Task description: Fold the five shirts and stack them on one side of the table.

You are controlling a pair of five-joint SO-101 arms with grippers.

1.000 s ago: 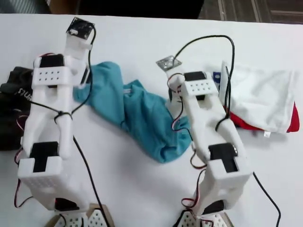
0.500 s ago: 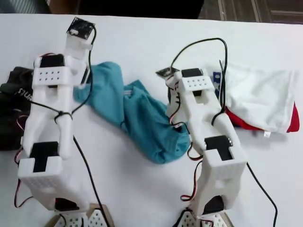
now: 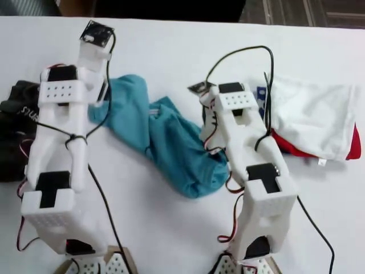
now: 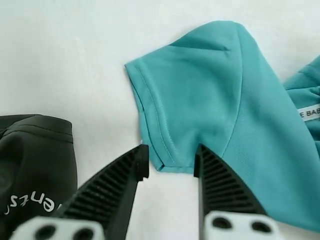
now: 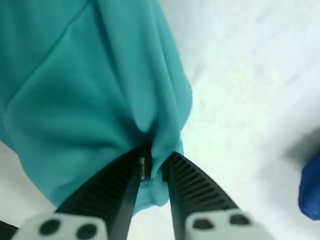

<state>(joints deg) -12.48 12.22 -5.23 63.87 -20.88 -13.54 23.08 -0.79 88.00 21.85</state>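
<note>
At the far left edge of the counter [image 3: 171,45] lies a crumpled black shirt [image 3: 17,125], unfolded and apparently waiting its turn. Just beside it the left hand [image 4: 171,156] sits low over the white surface, released, its two ribbed fingers spread on either side of the hemmed sleeve corner of the teal shirt [image 4: 210,100]. That looks like a stance for pinching that corner, though nothing is gripped yet. The teal shirt stretches across the middle of the counter between the two arms, bunched and twisted rather than flat, so it probably needs spreading out before any fold can be made. At its other end the right hand [image 5: 156,159] is clenched on a gathered fold of the teal fabric, which bulges out past the fingers. Holding that end would let the cloth be drawn taut against the left arm's side. Further right, well apart from the black shirt, a white shirt [image 3: 313,114] rests flat on top of a red shirt [image 3: 353,145], with a bit of blue cloth [image 3: 260,94] showing at the left edge. This seems to be the stack being built.
</note>
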